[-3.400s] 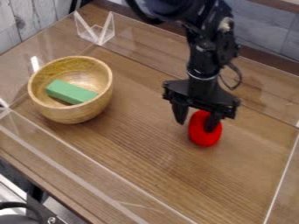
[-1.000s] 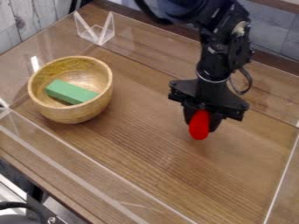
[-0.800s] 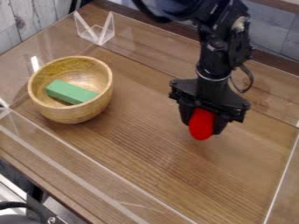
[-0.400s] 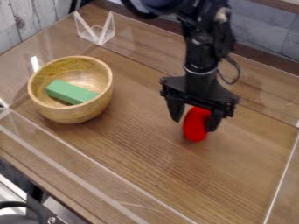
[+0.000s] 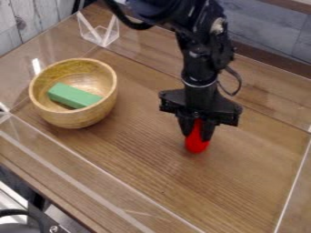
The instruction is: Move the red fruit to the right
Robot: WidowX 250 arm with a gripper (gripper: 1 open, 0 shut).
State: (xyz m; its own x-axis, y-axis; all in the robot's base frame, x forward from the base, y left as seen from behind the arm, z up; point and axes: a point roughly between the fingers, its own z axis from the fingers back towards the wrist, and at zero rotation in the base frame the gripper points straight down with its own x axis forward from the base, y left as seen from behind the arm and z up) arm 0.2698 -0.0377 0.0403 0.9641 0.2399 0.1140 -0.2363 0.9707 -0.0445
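The red fruit [image 5: 197, 139] is a small red piece standing on end on the wooden table, right of centre. My gripper [image 5: 198, 129] comes straight down on it from above. Its black fingers are pressed against both sides of the fruit's upper half, so only the lower red tip shows below them. That tip is at the table surface; whether it touches I cannot tell.
A wooden bowl [image 5: 39, 107] holding a green rectangular block [image 5: 73, 96] stands at the left. Low clear plastic walls [image 5: 97, 32] run around the wooden table [image 5: 134, 159], with an edge along the front left and another at the right.
The jaws stood wider around the fruit a moment ago and have now closed in on it. Gripper, fruit and arm have shifted a little to the left in the picture.
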